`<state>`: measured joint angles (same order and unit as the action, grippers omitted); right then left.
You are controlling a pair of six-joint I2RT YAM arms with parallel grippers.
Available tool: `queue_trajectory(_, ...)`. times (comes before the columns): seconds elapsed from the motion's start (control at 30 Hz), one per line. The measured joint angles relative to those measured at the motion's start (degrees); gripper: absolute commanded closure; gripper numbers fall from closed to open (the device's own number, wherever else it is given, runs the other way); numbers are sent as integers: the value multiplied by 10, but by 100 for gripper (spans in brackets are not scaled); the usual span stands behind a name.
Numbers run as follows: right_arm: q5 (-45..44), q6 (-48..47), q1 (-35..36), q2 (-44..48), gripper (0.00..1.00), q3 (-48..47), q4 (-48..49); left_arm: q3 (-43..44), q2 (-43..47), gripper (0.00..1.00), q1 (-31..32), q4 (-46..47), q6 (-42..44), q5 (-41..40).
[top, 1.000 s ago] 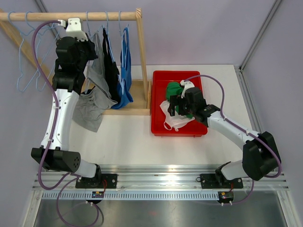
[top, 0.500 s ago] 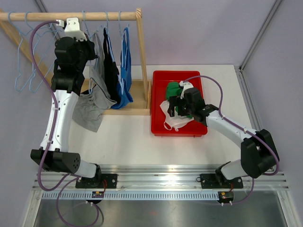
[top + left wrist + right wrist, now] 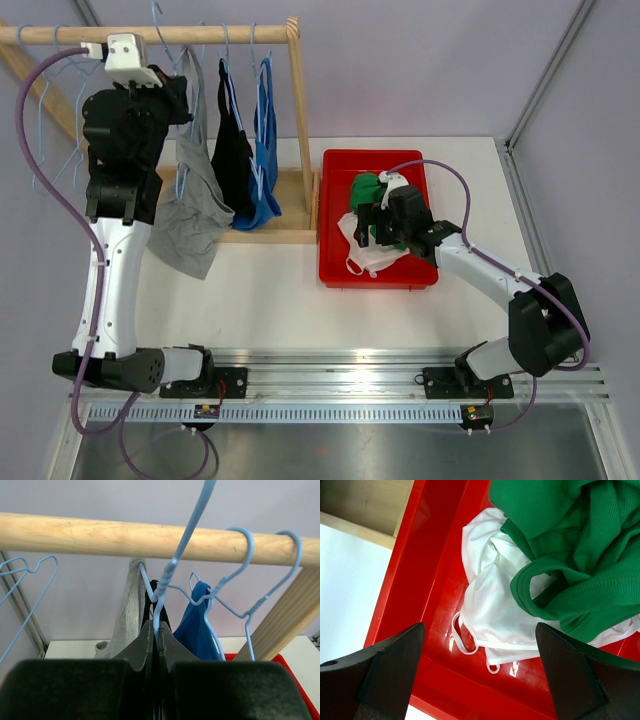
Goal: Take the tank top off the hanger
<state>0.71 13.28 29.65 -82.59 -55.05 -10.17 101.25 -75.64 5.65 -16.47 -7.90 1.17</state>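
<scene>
The left hand (image 3: 156,630) is clenched on the neck of a light blue wire hanger (image 3: 172,565), just under the twisted part. The grey tank top (image 3: 185,215) is carried on this hanger, draped down beside the left arm and above the worktop (image 3: 270,290). The hook is seen rising in front of the wooden rail (image 3: 100,535); whether it is clear of the rail cannot be told.

The step in hand is judged to be the unhooking of the hanger. The hook should be raised fully over the rail before anything is drawn sideways. The hanger should be kept level so that the straps are not shed unevenly. The neighbouring hangers, with a black tank top (image 3: 232,160) and a blue tank top (image 3: 265,140), hang just beside it, so the hanger should be drawn away from them to avoid a snag. The garment would probably then need to be pulled off by the other hand.

The right hand (image 3: 480,645) is released, its fingers spread wide over the red bin (image 3: 435,555), with nothing grasped. In the bin a crumpled white garment (image 3: 490,610) is lying, partly overlapped by a green garment (image 3: 570,545).
</scene>
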Motion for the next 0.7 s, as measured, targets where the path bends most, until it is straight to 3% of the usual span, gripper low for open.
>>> queue_trajectory(0.7,0,0,0,-12,0,0,0,-384,330,100,12,-2,-9,-3)
